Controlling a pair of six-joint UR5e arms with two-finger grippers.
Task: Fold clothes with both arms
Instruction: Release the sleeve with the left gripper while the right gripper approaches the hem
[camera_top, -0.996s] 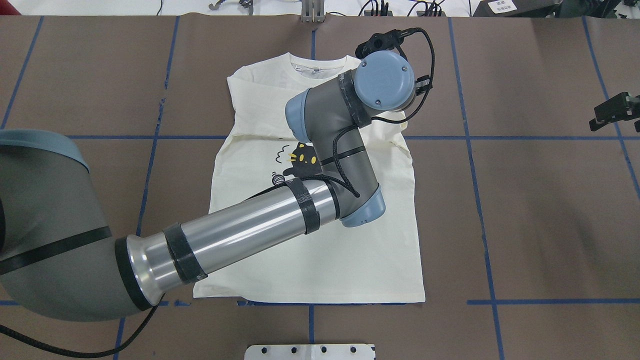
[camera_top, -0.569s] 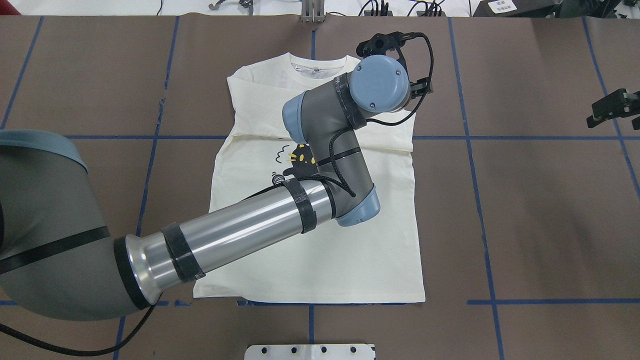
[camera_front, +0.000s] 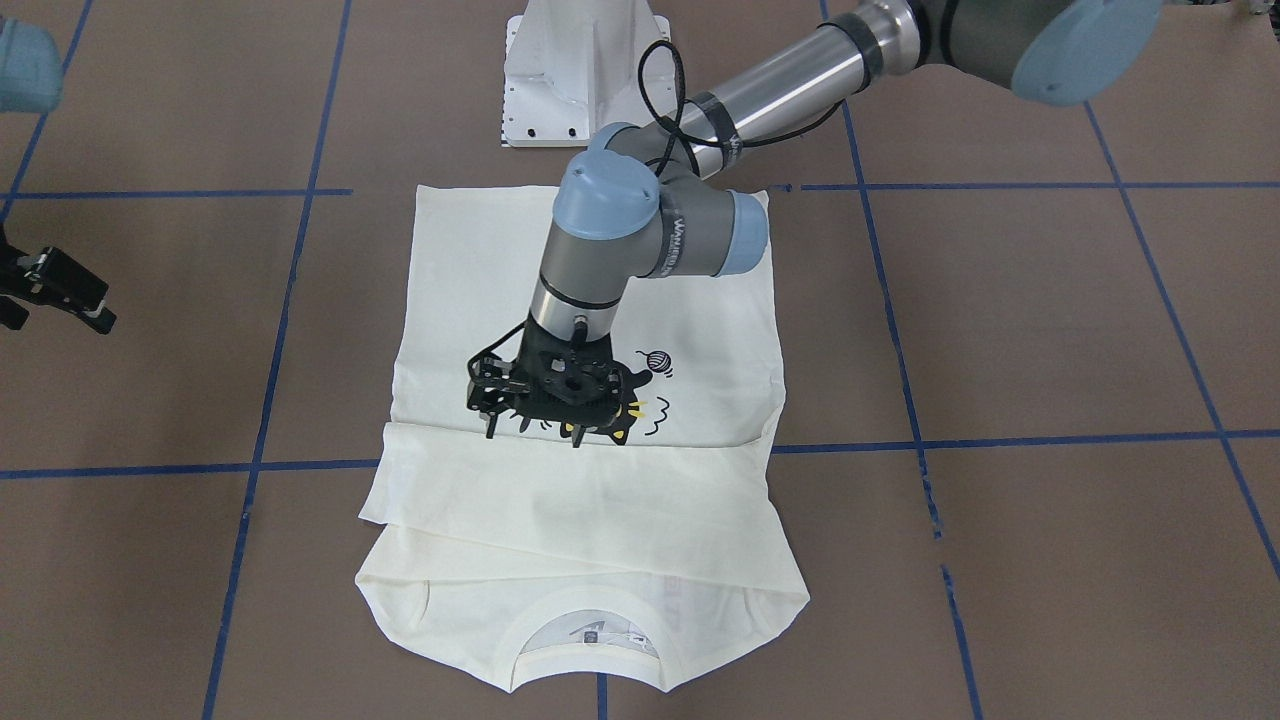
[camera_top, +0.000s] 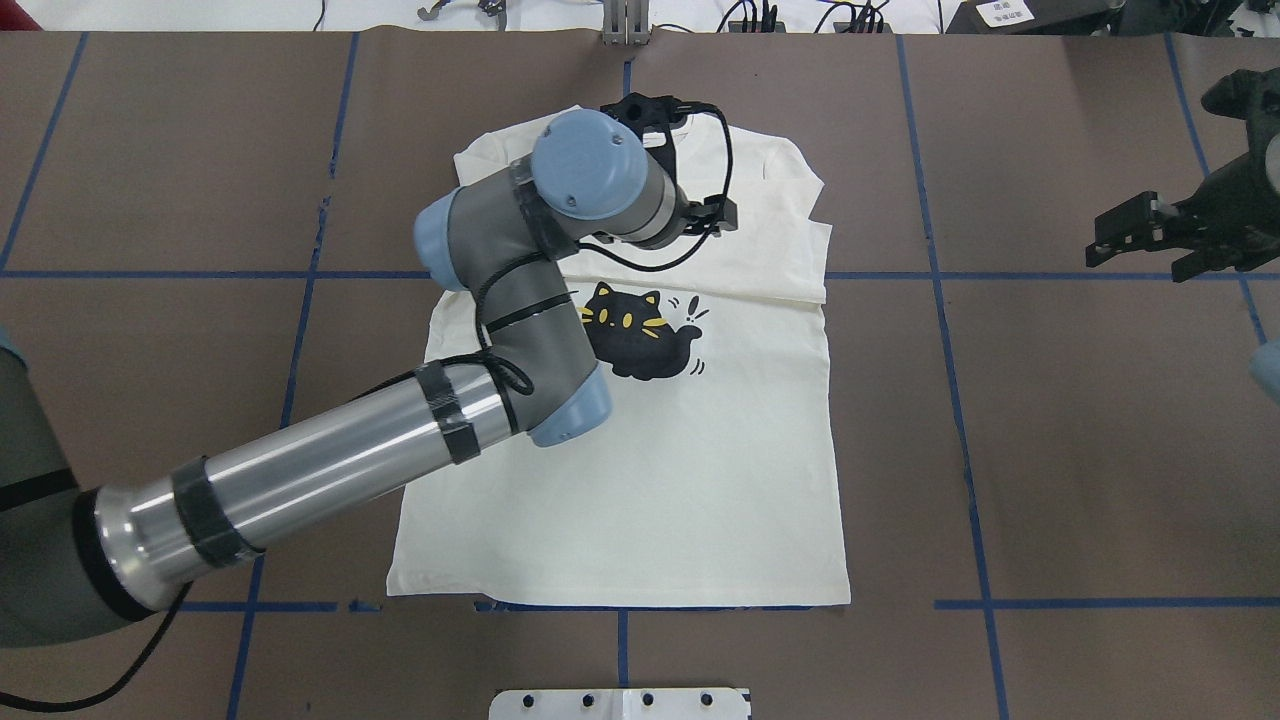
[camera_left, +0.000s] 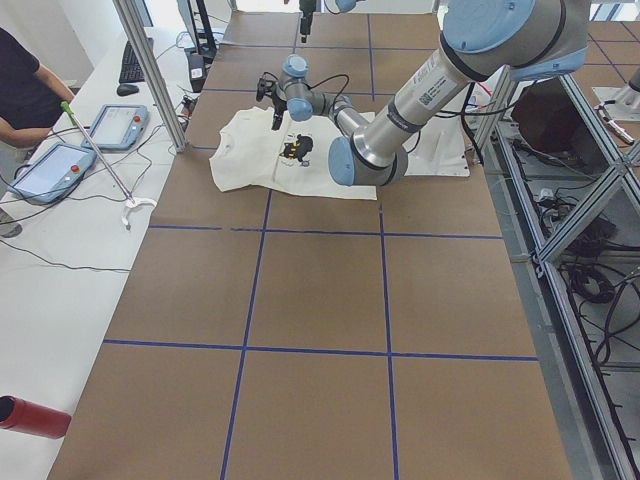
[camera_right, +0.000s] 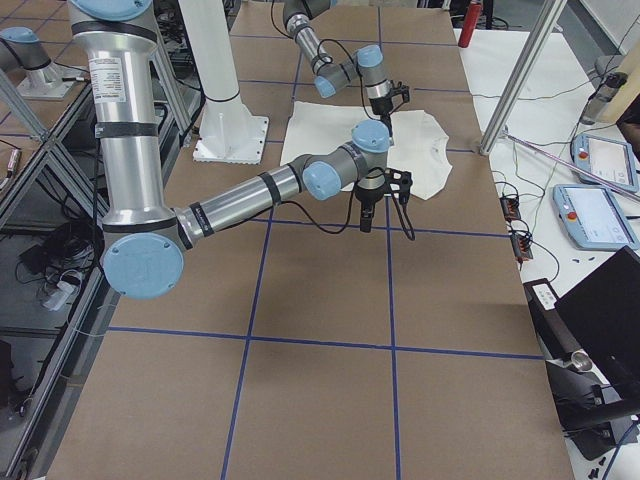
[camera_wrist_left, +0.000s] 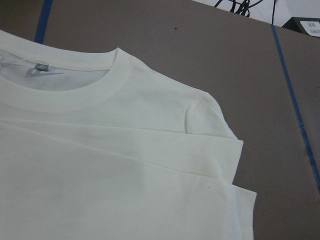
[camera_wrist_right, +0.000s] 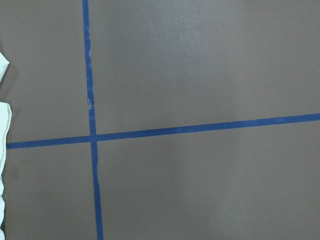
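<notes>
The cream-white T-shirt (camera_top: 700, 480) lies flat and face up on the brown table, its black cat print (camera_top: 640, 335) showing. Both sleeves are folded across the chest in a band (camera_front: 570, 480) below the collar (camera_front: 590, 620). My left arm (camera_top: 520, 300) reaches over the shirt. Its gripper (camera_front: 533, 436) hangs open just above the sleeve band, holding nothing. The left wrist view shows the collar, one shoulder (camera_wrist_left: 125, 165) and the folded sleeves. My right gripper (camera_top: 1140, 245) hovers open over bare table to the right of the shirt, and the shirt's edge (camera_wrist_right: 2, 125) barely enters its wrist view.
The white pedestal base (camera_top: 620, 705) stands at the near table edge. Blue tape lines (camera_wrist_right: 92, 135) divide the brown surface. Beyond the far edge a side table holds tablets (camera_left: 50, 170) and cables, with a person (camera_left: 25, 90) beside it.
My left wrist has swung left from the shoulder on my right to above the collar, uncovering the cat print. The right gripper has come in leftward from the table's right edge.
</notes>
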